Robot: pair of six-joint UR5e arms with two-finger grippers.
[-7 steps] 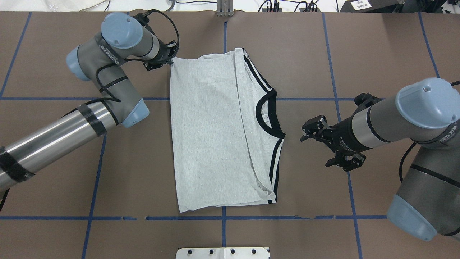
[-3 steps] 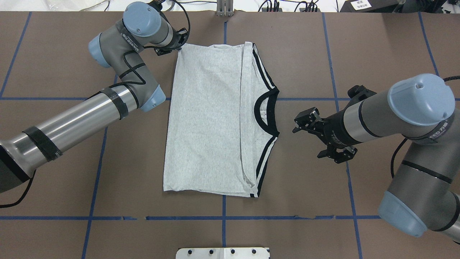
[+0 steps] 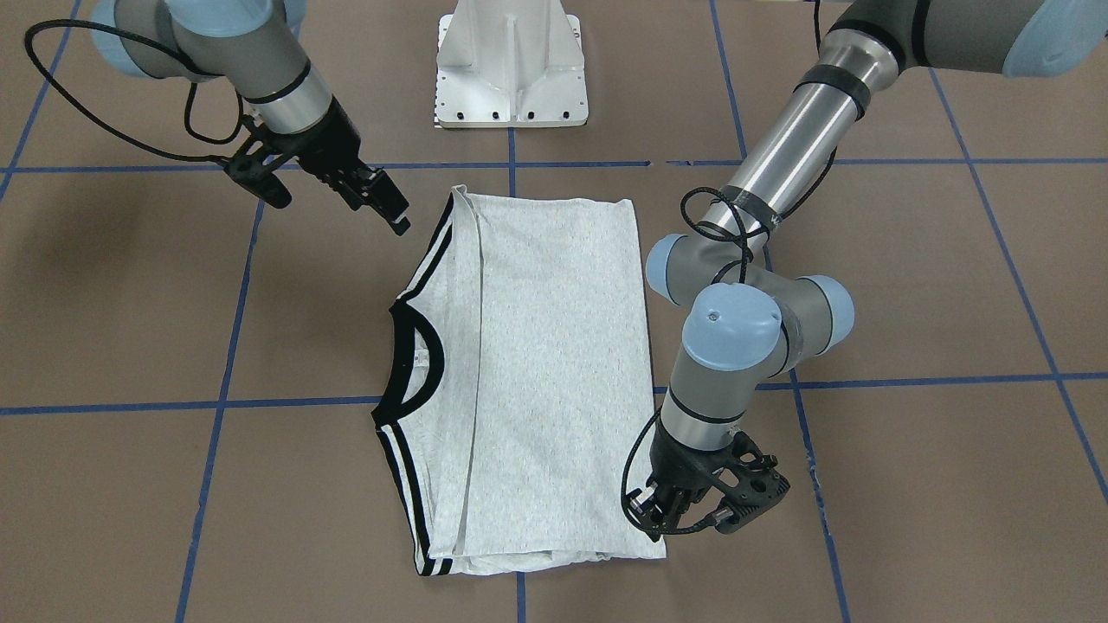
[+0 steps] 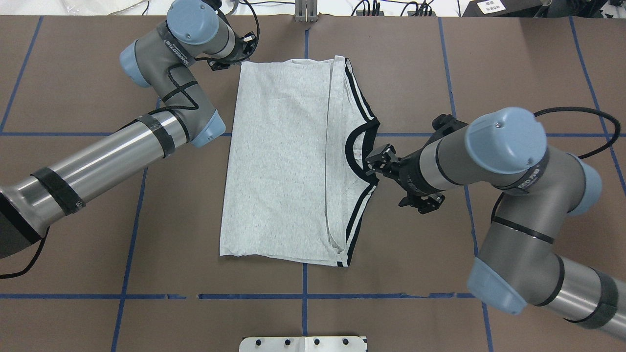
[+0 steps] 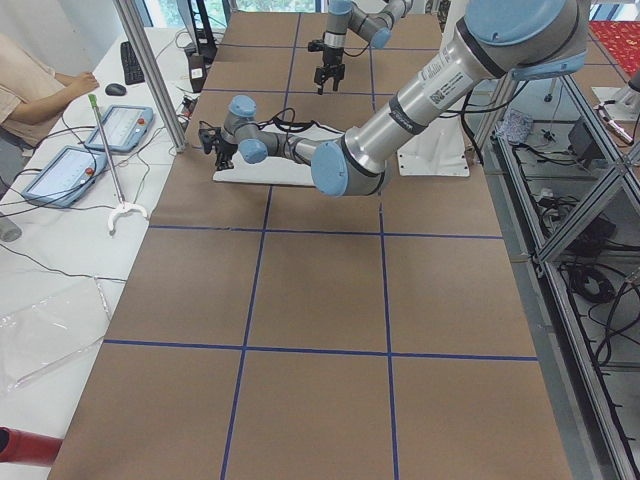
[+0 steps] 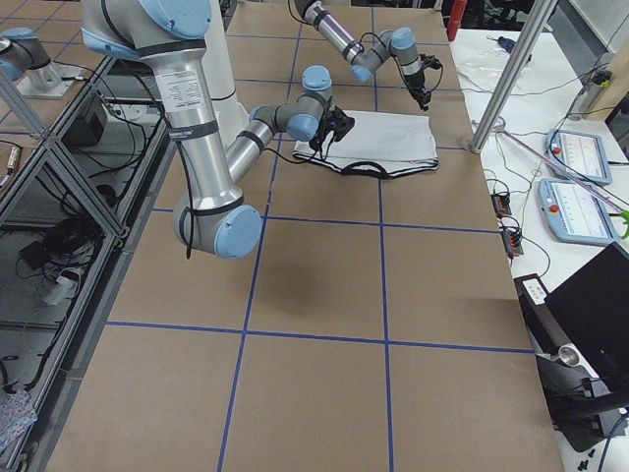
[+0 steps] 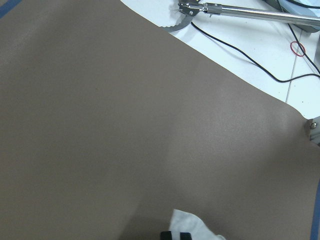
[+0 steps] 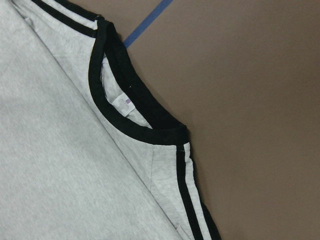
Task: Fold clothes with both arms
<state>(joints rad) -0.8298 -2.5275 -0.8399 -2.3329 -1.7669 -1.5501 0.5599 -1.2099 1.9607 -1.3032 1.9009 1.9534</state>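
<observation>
Nearest the robot, a white pedestal plate (image 4: 303, 343) can be seen poking in at the edge of the brown tabletop (image 4: 415, 73), which is marked off with blue tape lines (image 4: 391, 296).

A bit further out, the grey T-shirt (image 4: 279, 161) is laid flat around the middle of the tabletop. It's folded lengthwise, with a long strip lapped over on the robot's right side. The near hem is slightly skewed rather than square to the tape. The black collar (image 8: 94, 85) and the black shoulder stripes (image 8: 190, 200) are all lined up along that right-hand edge, and a small white label is tucked inside the neck opening.

The right gripper (image 4: 391, 183) is hung over the tabletop just beside the collar. Its fingers are spread wide apart with nothing between them. From overhead one fingertip looks like it's at the collar's edge, but whether the cloth is actually touched can't be told.

At the far end, the left gripper (image 3: 647, 510) is set down on the shirt's far corner on the robot's left. Its fingers are just starting to open at that corner, and a little peak of grey cloth is seen right at the fingertips in the left wrist view. The rest of the shirt isn't lifted.

Past the far edge of the tabletop, a few black cables (image 4: 391, 7) are strewn over a white surface.
</observation>
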